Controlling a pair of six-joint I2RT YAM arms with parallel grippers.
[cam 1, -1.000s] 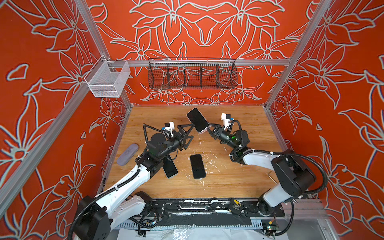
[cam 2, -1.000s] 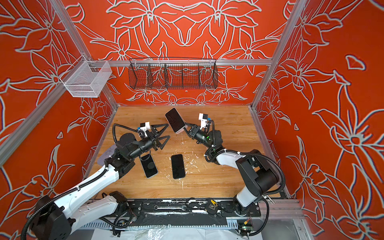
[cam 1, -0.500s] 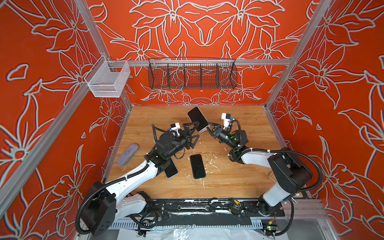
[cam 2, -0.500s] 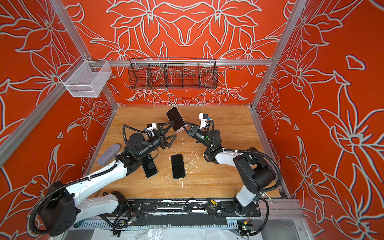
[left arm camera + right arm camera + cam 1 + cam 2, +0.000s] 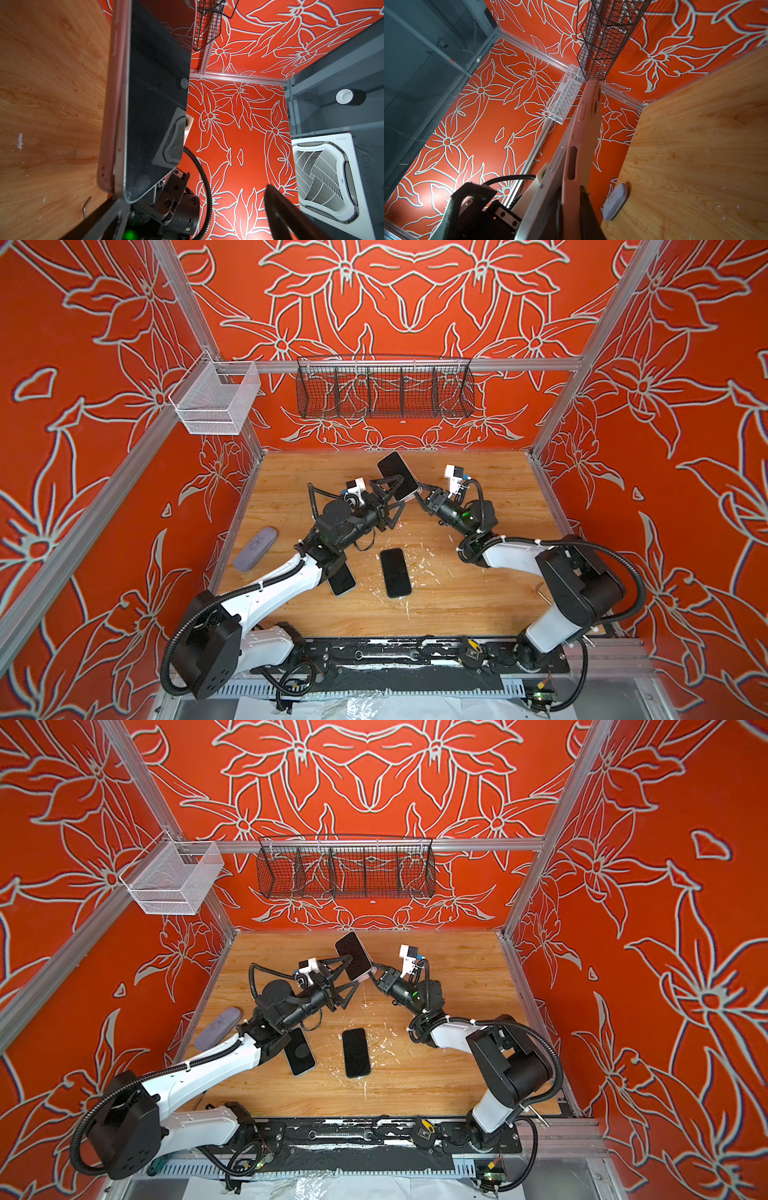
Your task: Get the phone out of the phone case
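The phone (image 5: 397, 475) is up in the air over the wooden table (image 5: 478, 605), out toward 12 o'clock from the middle of the table in both top views. It tilts, and its dark glass faces up and toward the left arm. The pink phone case (image 5: 579, 145) is on its back, so the phone is not out yet. In the left wrist view the pink case (image 5: 108, 124) runs along one long side of the phone (image 5: 153, 104), with the silver rim of the phone next to it. The right gripper (image 5: 419, 494) is at about 4 o'clock from the phone and is pinched tight at its low end, holding only the case. The left gripper (image 5: 392, 499) is at about 7 o'clock from the phone with its two fingers spread wide apart. One finger (image 5: 386, 483) crosses in front of the glass, and I cannot tell if it touches. A black phone (image 5: 395, 572) lies flat near the middle of the table, at 6 o'clock from the one in the air. A second phone (image 5: 343, 578) lies just beside it at its 9 o'clock, partly under the left arm. A grey oval thing (image 5: 254, 549) sits at the 9 o'clock edge of the table. A small bent metal key (image 5: 540, 589) lies near the 4 o'clock edge. A black wire basket (image 5: 384, 391) hangs on the far wall at 12 o'clock, and a white basket (image 5: 216, 400) hangs at about 10 o'clock
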